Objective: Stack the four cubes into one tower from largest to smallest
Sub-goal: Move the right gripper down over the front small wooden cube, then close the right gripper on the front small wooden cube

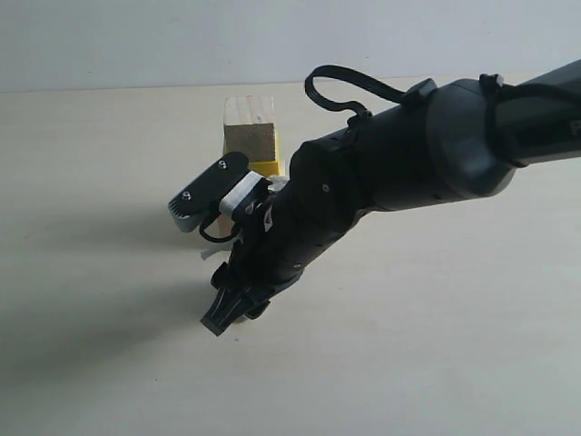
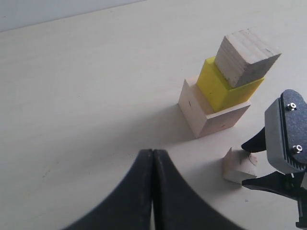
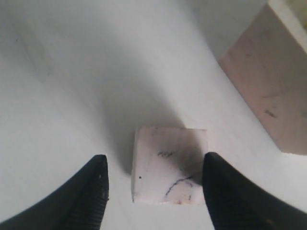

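Black and bulky, the right arm (image 1: 408, 154) fills the foreground of the exterior view, a loop of black cable (image 1: 349, 91) standing up from its matte casing. Under it lies the table (image 1: 91, 182), a smooth, pale cream surface with only faint specks, and behind that rises a plain grey-blue wall (image 1: 136, 36).

On the table sits the large pale wooden cube (image 2: 211, 120), light-grained with sharp edges. A bright yellow cube (image 2: 218, 88), smooth and evenly coloured, rests on top of it, turned slightly off square. On the yellow cube rests a bare wooden cube (image 2: 244, 60), its end grain showing as fine grey lines. In the exterior view the arm hides the large cube, and only the two upper cubes show.

Just beside the large cube, on the table and apart from it, lies the smallest cube (image 3: 168, 165), whose pale top carries a dark curved mark and a small scribble.

The right hand (image 3: 156, 187) is partly open and straddles this smallest cube, with one dark finger (image 3: 91, 196) on each side. A strip of table shows between one finger and the wood, so it grips nothing.

The left hand (image 2: 152, 167) hangs above bare table, well apart from the large cube. Its two black fingers are pressed flat together and hold nothing.
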Available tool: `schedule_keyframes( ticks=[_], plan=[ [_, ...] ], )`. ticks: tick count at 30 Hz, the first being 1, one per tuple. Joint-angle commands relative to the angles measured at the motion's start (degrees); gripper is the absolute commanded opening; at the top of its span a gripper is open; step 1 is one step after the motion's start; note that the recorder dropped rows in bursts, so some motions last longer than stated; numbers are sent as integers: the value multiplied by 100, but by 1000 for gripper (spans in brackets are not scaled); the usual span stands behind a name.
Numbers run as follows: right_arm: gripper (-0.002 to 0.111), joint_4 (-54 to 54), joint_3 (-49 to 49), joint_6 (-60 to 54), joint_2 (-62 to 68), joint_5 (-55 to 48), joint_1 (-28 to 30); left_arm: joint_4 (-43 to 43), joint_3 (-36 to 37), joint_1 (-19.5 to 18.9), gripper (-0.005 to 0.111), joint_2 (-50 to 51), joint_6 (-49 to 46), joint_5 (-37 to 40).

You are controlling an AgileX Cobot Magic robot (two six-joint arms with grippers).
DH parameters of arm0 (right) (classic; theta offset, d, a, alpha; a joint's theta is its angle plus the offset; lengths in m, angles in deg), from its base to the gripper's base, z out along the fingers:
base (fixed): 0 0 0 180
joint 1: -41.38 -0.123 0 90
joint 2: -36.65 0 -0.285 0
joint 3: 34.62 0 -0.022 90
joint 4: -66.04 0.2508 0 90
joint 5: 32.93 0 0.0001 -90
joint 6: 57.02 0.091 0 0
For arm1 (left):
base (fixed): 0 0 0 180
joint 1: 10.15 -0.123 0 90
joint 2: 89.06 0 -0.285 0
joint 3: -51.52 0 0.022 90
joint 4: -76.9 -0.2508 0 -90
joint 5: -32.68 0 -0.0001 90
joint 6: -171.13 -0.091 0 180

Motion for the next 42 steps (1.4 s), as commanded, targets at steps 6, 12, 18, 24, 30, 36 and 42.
schedule_keyframes(
  ticks=[6, 12, 18, 24, 30, 36, 42],
  plan=[
    [49, -32, 29, 33, 123, -247, -15, 45, -3, -10, 0, -35, 1, -7],
    [33, -32, 29, 33, 123, -285, -15, 45, -3, -10, 0, -35, 1, -7],
    [43, -32, 29, 33, 123, -679, -15, 45, -3, -10, 0, -35, 1, -7],
    [49, 76, 29, 48, -118, -1033, -15, 45, -3, -10, 0, -35, -94, -7],
    [50, -171, 29, -564, -467, -605, -15, 67, -3, -10, 0, -35, -126, -27],
    [74, -147, 29, -618, -456, -297, -15, 67, -3, -10, 0, -35, -126, -27],
    [73, -147, 29, -610, -434, -45, -15, 89, -3, -10, 0, -35, -126, -27]
  ],
)
